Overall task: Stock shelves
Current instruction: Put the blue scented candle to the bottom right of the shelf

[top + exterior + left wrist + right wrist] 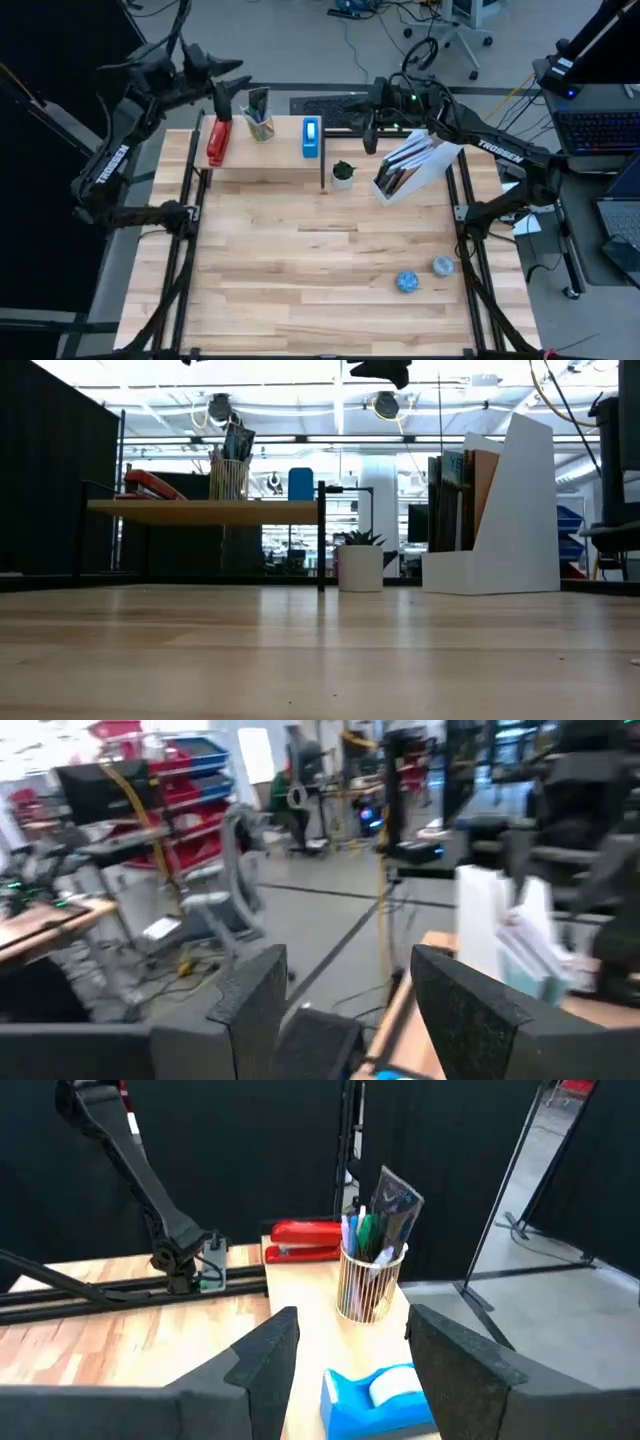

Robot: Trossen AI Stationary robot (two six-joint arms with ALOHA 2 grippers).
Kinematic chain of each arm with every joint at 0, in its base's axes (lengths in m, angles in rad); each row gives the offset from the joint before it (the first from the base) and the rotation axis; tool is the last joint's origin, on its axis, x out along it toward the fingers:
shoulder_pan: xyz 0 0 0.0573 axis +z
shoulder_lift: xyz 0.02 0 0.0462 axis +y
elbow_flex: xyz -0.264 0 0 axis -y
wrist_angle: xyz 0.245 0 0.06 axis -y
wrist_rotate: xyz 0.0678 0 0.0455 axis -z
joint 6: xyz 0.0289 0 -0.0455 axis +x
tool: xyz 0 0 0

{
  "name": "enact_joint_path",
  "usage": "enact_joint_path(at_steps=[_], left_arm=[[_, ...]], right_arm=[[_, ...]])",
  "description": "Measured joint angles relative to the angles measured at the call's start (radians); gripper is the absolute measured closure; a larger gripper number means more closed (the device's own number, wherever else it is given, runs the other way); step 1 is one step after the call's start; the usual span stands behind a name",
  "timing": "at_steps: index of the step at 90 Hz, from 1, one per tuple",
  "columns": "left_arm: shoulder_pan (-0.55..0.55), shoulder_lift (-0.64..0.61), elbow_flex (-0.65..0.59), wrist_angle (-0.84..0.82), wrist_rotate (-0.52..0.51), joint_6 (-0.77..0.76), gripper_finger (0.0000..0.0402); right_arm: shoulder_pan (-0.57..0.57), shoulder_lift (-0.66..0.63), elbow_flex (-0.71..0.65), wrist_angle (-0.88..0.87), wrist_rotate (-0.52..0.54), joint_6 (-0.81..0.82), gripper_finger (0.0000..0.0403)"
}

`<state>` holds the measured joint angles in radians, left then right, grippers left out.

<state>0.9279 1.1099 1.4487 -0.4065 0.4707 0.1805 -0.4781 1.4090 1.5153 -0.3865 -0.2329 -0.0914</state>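
The low plank shelf [262, 160] stands at the bench's [320, 270] far edge, around 11 o'clock from its middle, carrying a red stapler [217, 143], a wire pen cup [259, 126] and a blue tape dispenser [311, 137]. At about 1 o'clock the white file holder [415, 168] sits tilted beside a small potted plant [343, 173], its papers partly hidden under the right arm. The left hand [345, 1010] hangs empty with fingers wide past the shelf's far-left corner, its view blurred; the right hand [345, 1355], equally wide and empty, hovers above the dispenser, which its fingers partly cut off.
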Motion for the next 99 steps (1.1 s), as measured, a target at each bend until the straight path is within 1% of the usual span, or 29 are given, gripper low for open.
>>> enact_joint_path(at_steps=[16,35,44,62,70,84,99], left_arm=[[-0.134,-0.005,0.000,-0.051,0.004,-0.017,0.0201],[-0.295,0.020,0.000,-0.158,-0.016,-0.018,0.0201],[-0.363,0.041,0.000,-0.201,-0.036,-0.024,0.0201],[-0.467,0.095,0.000,-0.247,-0.042,-0.045,0.0201],[-0.507,0.121,0.000,-0.265,-0.042,-0.045,0.0201],[-0.560,0.158,0.000,-0.298,-0.042,-0.045,0.0201],[-0.590,0.161,0.000,-0.310,-0.043,-0.066,0.0201]], right_arm=[[0.014,0.000,0.000,-0.120,0.001,-0.003,0.0227],[0.083,0.000,0.000,-0.345,0.000,-0.020,0.0217],[0.134,0.000,0.000,-0.454,0.001,0.017,0.0202],[0.264,0.000,-0.001,-0.647,0.000,0.145,0.0169],[0.325,-0.001,-0.027,-0.669,0.002,0.218,0.0162],[0.442,-0.001,-0.111,-0.667,0.003,0.349,0.0154],[0.552,-0.001,-0.218,-0.659,0.004,0.489,0.0134]])
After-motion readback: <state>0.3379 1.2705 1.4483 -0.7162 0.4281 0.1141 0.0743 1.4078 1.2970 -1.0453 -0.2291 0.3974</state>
